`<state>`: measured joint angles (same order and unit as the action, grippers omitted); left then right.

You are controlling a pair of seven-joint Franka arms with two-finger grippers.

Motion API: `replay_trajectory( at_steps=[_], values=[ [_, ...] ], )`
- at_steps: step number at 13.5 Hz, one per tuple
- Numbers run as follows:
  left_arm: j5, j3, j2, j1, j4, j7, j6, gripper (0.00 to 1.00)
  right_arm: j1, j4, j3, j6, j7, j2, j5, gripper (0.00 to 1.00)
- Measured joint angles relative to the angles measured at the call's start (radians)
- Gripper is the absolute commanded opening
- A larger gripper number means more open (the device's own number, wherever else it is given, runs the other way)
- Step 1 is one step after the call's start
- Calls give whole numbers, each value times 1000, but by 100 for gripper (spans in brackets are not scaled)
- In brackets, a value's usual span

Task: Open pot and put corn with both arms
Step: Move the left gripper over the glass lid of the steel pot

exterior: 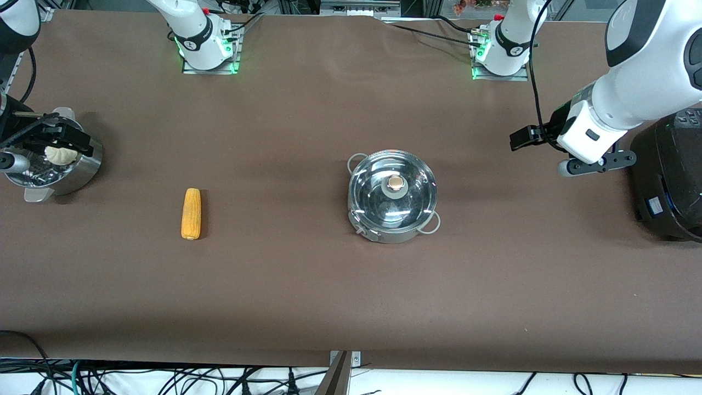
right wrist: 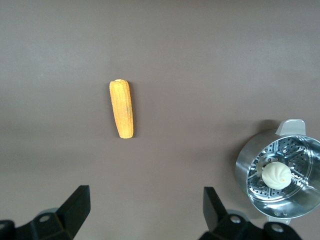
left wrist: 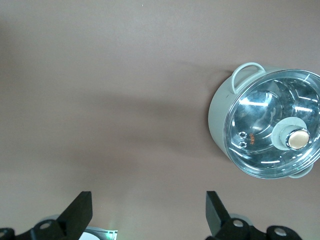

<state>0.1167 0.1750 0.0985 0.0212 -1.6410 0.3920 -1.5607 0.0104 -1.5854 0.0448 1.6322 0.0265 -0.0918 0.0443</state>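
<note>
The pot (exterior: 392, 196) is round, shiny metal, and it sits on the table (exterior: 307, 296) near the middle, a bit toward the left arm's end. It has two small loop handles on its sides. Its see-through glass lid (exterior: 392, 190) is on top, shut, with a little tan knob (exterior: 395, 182) in the middle. The glass shines so much that the inside of the pot is hard to see.

The corn (exterior: 191, 213) is a long yellow-orange cob with bumpy rows and no leaves. It lies flat on the table, well apart from the pot, toward the right arm's end. One end is thinner than the other.

The table is covered in a smooth brown cloth.

At the right arm's end sits a shiny steel bowl (exterior: 71, 170) with a plate full of tiny holes inside. A round white bun (exterior: 61, 155) rests on that plate. The right gripper (right wrist: 145, 212) is up in the air over this bowl, and its two black fingers are spread wide with nothing between them. In the front view it hides part of the bowl.

The left gripper (left wrist: 149, 215) is up over the table near a black machine (exterior: 669, 175) that is cut off at the edge. Its fingers are spread wide too, holding nothing.
</note>
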Motion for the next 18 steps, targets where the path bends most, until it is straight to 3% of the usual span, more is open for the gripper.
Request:
replay_trajectory(
  at_steps=[6,10,18],
  values=[
    [0,0,1,0,0,0,0,100,0,0,0,4,0,-50,0,100],
    [2,50,15,17,0,4,-35,100,0,1,-1,11,0,-63,-1,100],
    [12,67,165,236,30,264,-200,100,3,1,-6,44,0,-95,-3,100]
  ],
)
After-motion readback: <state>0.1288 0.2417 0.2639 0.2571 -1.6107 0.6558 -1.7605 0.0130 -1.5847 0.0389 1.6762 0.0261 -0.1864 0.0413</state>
